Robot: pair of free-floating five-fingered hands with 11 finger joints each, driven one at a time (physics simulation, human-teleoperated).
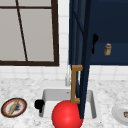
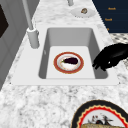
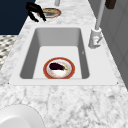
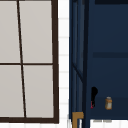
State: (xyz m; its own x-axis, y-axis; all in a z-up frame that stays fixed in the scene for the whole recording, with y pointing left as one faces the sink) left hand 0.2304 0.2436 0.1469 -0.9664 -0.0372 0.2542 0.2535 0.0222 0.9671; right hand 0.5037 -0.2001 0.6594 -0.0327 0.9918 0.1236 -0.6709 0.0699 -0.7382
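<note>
My left hand (image 1: 39, 103) hovers at the sink's (image 1: 47, 93) front left corner with relaxed fingers hanging down and nothing in them; it shows as the hand (image 2: 110, 57) in the left side view and as the hand (image 3: 35, 11) in the right side view. My right hand (image 1: 94, 41) is up inside the open navy wall cabinet (image 1: 110, 22), just behind the edge of its open door (image 1: 83, 62), fingers straight, edge-on. A small tan jar (image 1: 107, 49) stands on the shelf to that hand's right. The upper view shows the same hand (image 4: 93, 96) and jar (image 4: 108, 103).
The door's brass handle (image 1: 75, 85) hangs over the sink. A red-rimmed plate (image 2: 68, 62) with an eggplant (image 3: 56, 66) lies in the basin. A patterned plate (image 1: 13, 107) sits left, a white plate (image 1: 120, 113) right. Faucet (image 3: 95, 37) behind. A red round shape (image 1: 67, 115) shows in front.
</note>
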